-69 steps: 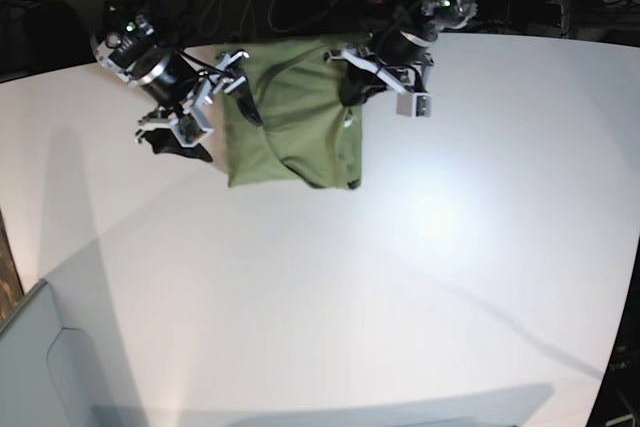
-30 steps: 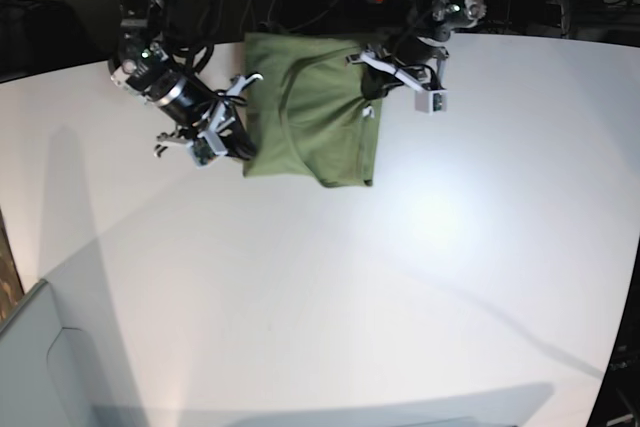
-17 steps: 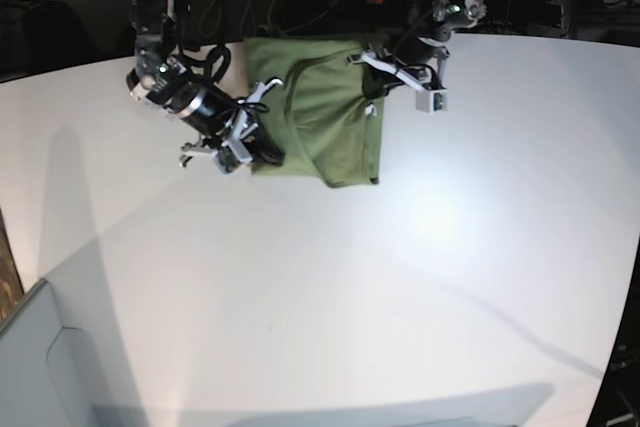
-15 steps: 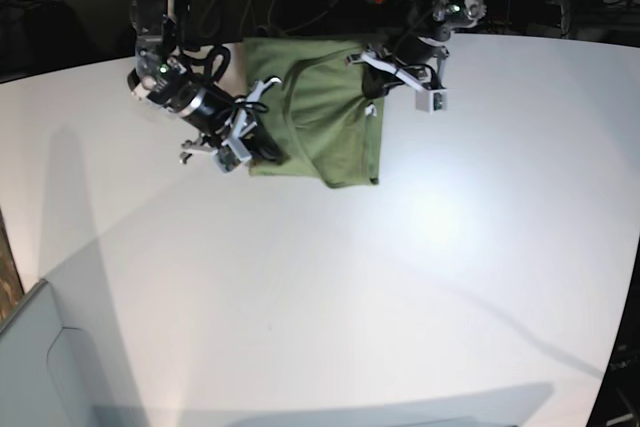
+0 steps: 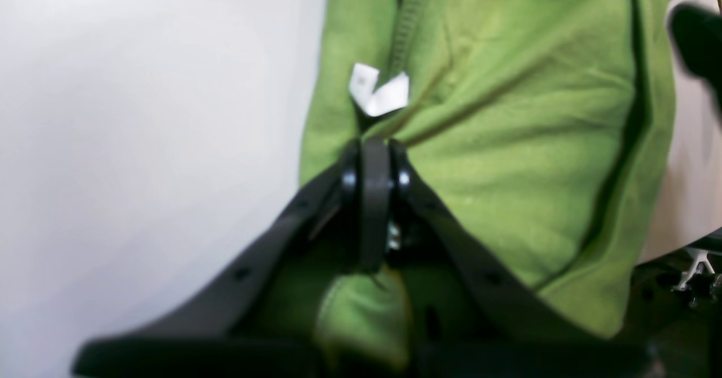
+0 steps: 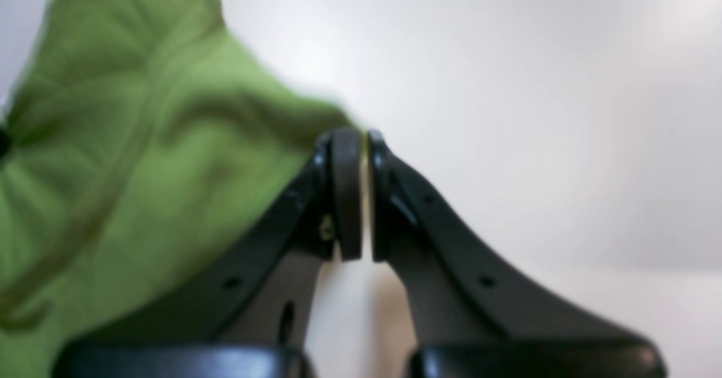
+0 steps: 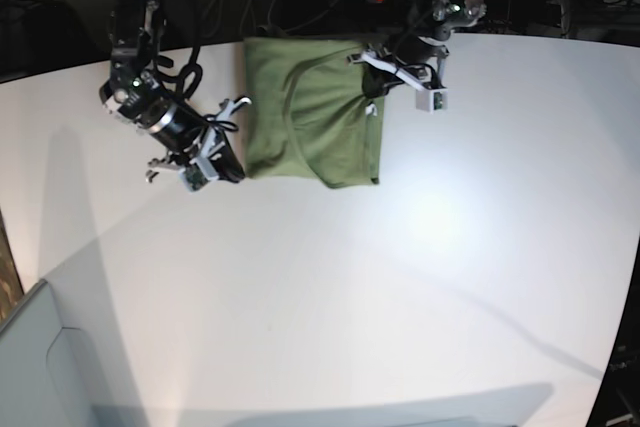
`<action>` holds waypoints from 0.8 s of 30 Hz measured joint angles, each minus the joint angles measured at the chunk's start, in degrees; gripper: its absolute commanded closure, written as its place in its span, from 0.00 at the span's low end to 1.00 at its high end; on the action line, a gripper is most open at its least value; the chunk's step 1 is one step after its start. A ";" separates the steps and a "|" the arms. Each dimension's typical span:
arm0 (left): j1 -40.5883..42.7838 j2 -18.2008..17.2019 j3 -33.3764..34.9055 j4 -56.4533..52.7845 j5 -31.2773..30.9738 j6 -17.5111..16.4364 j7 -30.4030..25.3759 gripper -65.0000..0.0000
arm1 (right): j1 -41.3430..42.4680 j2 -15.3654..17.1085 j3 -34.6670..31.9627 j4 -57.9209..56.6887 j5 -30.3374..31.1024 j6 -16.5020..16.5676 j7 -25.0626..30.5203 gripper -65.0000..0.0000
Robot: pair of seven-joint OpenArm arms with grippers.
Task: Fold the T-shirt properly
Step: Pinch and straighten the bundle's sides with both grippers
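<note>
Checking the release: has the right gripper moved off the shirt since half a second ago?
Yes. The right gripper has backed toward the base view's left, off the T-shirt's left edge.

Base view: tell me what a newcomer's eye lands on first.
The green T-shirt, folded into a compact rectangle at the far edge of the white table, stands out most. The left gripper sits shut at the shirt's edge near its small white tag. The right gripper is shut beside the opposite edge, over bare table.
</note>
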 measured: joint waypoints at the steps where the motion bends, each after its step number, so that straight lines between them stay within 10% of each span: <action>1: 0.00 0.02 0.00 0.02 0.00 0.00 0.00 1.00 | -0.26 0.00 0.04 0.96 0.00 0.02 -0.04 1.00; 4: -0.04 0.00 0.00 0.44 0.00 0.02 0.66 0.98 | -2.10 -0.02 0.04 2.47 0.00 0.04 -0.09 1.00; 12: 0.28 0.00 0.02 3.45 0.22 0.28 1.14 0.49 | -2.97 0.04 0.04 2.51 -0.04 0.04 -0.39 1.00; 24: 1.31 0.17 -0.26 10.71 0.02 0.28 0.63 0.43 | -5.01 0.17 0.04 2.60 -0.02 0.02 -0.52 1.00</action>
